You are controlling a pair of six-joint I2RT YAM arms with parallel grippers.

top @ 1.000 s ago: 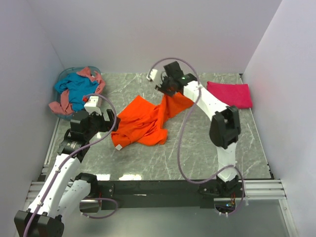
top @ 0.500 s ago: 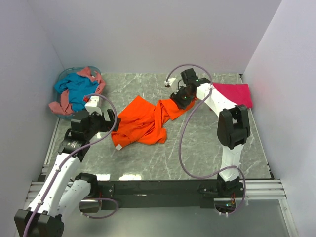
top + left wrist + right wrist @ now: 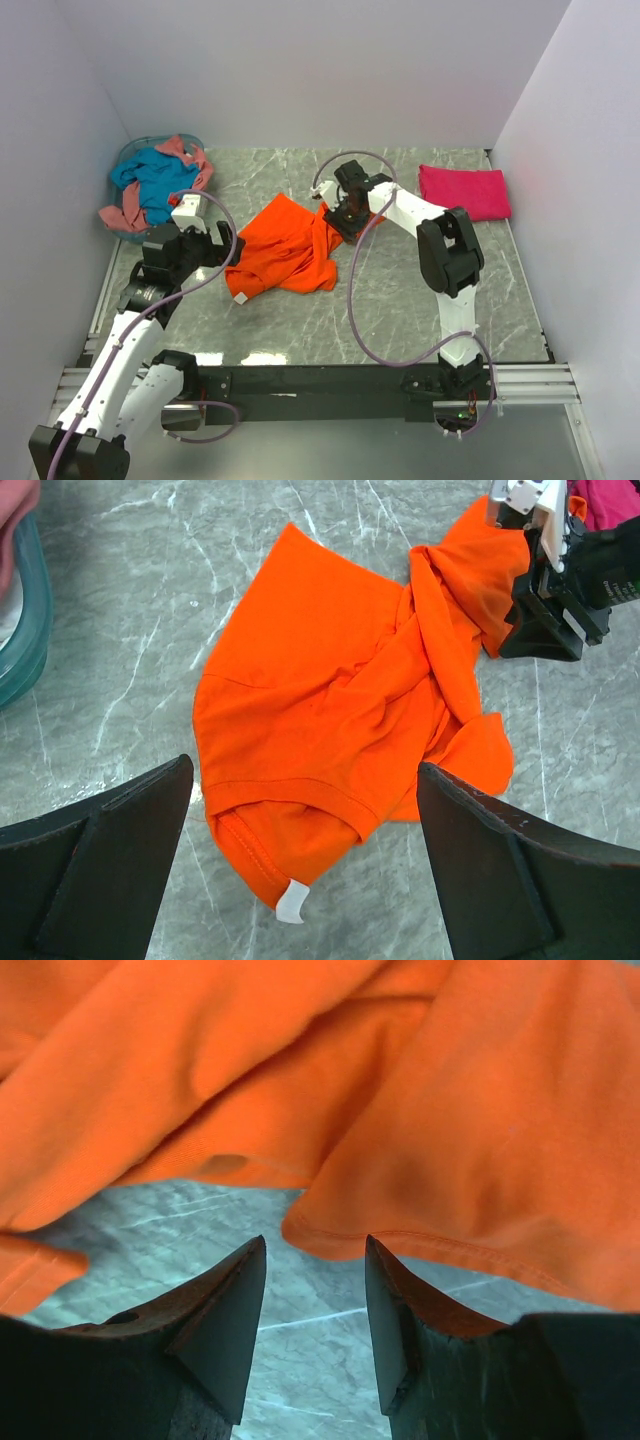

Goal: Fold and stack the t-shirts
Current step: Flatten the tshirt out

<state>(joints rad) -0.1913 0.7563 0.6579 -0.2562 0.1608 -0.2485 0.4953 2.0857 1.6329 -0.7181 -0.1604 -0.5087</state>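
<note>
A: Orange t-shirt (image 3: 290, 250) lay crumpled mid table (image 3: 430, 300), twisted through the centre, white label (image 3: 291, 903) at its near corner.
B: Right gripper (image 3: 315, 1245) sat part-open at the t-shirt's near edge, gripping nothing. Left gripper (image 3: 303, 768) gaped wide, empty.

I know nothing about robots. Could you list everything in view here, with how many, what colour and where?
orange t-shirt: 1, bright orange, crumpled mid-table
magenta t-shirt: 1, magenta-pink, folded, far right
teal t-shirt: 1, teal-blue, heaped in basket
salmon t-shirt: 1, salmon-pink, draped over basket
basket: 1, pale blue, far left
table: 1, grey marble
left arm: 1, white and black; left fingers open, over orange t-shirt
right arm: 1, white and black; right fingers open, at orange t-shirt's edge
</note>
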